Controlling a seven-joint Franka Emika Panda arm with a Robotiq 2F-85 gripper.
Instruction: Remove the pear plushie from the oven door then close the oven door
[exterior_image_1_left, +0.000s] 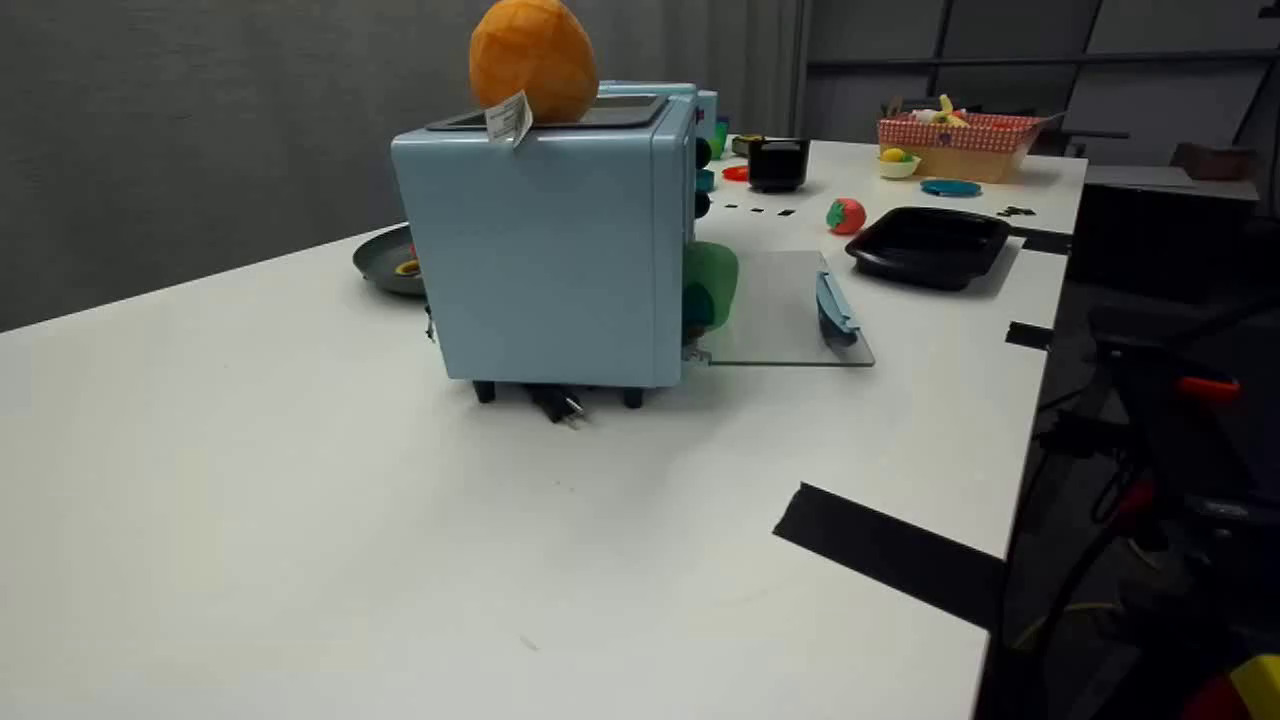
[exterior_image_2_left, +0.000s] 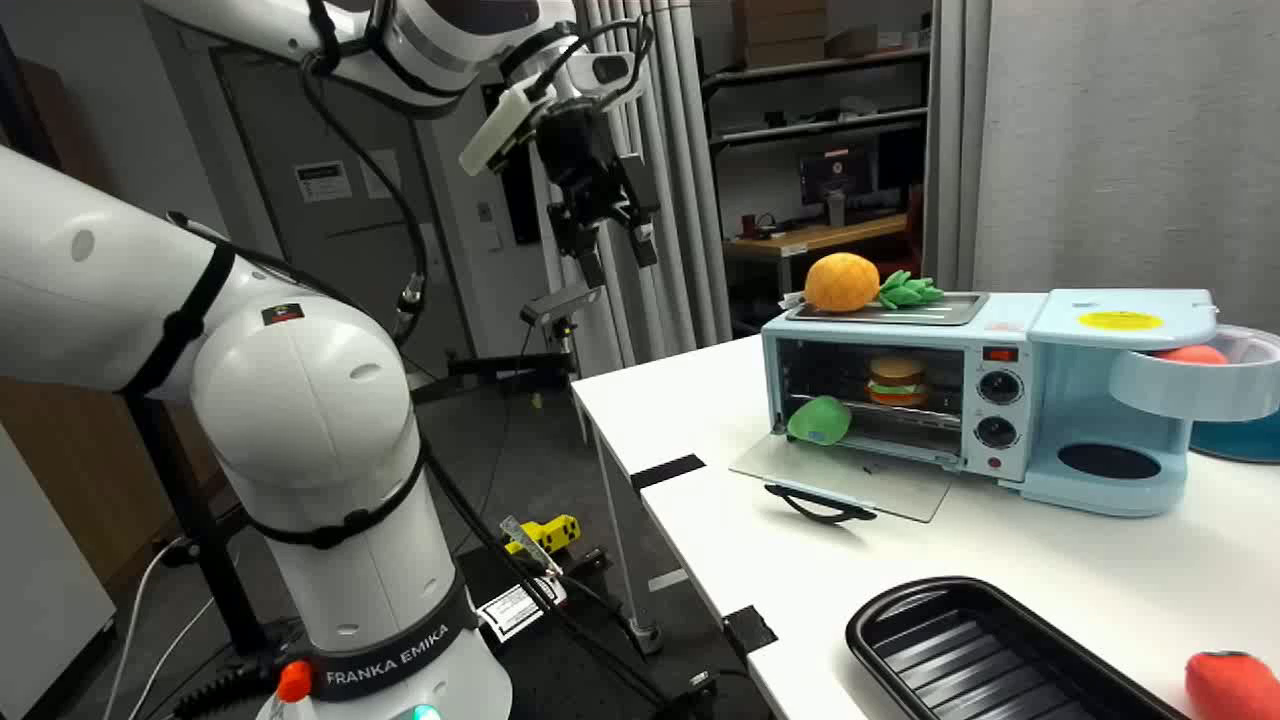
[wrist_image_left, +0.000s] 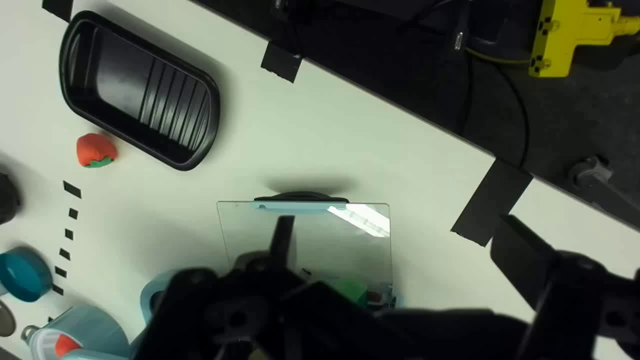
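Free, in an exterior view: open air from my gripper (exterior_image_2_left: 618, 257), upper left, down to the pear plushie (exterior_image_2_left: 820, 420); room above the lowered oven door (exterior_image_2_left: 880, 487); bare table (exterior_image_2_left: 890, 555) between door and black pan (exterior_image_2_left: 990, 650), near. In my way: toy oven (exterior_image_2_left: 1018, 410), left wall just beside the pear; burger (exterior_image_2_left: 897, 382) inside, farther right; orange plush (exterior_image_2_left: 842, 282) on the roof; dark handle (exterior_image_2_left: 822, 502) along the door's near edge.

Right of centre in an exterior view, two dials (exterior_image_2_left: 998, 386), one pear (exterior_image_2_left: 820, 421), one burger (exterior_image_2_left: 897, 382), one oven door (exterior_image_2_left: 848, 476), upper left in the wrist view, one pan (wrist_image_left: 141, 91), one strawberry (wrist_image_left: 96, 149)
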